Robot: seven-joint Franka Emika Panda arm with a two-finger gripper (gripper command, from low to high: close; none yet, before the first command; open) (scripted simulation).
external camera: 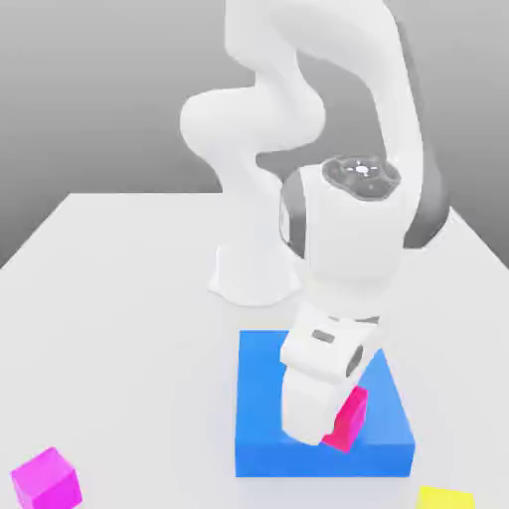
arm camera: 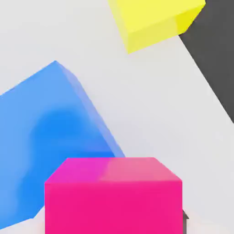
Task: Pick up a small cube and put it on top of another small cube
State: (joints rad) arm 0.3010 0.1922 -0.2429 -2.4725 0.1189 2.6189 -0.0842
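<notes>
Nearest in the exterior view, at the front edge of the white table (external camera: 109, 298), a yellow cube (external camera: 444, 497) on the exterior view's right is cut off by the frame so only its top shows, and a purplish magenta cube (external camera: 47, 479) sits well apart from it at the near left corner. In the hand view the yellow cube (arm camera: 155, 20) is also cropped, lying on the pale table (arm camera: 151, 105) beyond the corner of the flat blue block (arm camera: 50, 132), with the table's edge and dark floor just past it.

A little farther back lies the flat blue block (external camera: 268, 418), squarely on the table. Above its right part hangs the white gripper (external camera: 333, 423), and the small crimson cube (external camera: 348, 420) juts out tilted from beside the hand's lower end, over the block's top; whether it touches the block or is lifted clear cannot be told. In the hand view the small crimson cube (arm camera: 113, 196) fills the foreground, its lower part cut off by the frame. The fingers themselves are hidden behind the hand's body and the cube, so whether the claw is clamped on the cube or standing open cannot be told.

Behind the block stands the arm's white base (external camera: 254, 273), and the Panda arm (external camera: 298, 89) loops up out of the frame. No writing or brand marks can be read on anything.
</notes>
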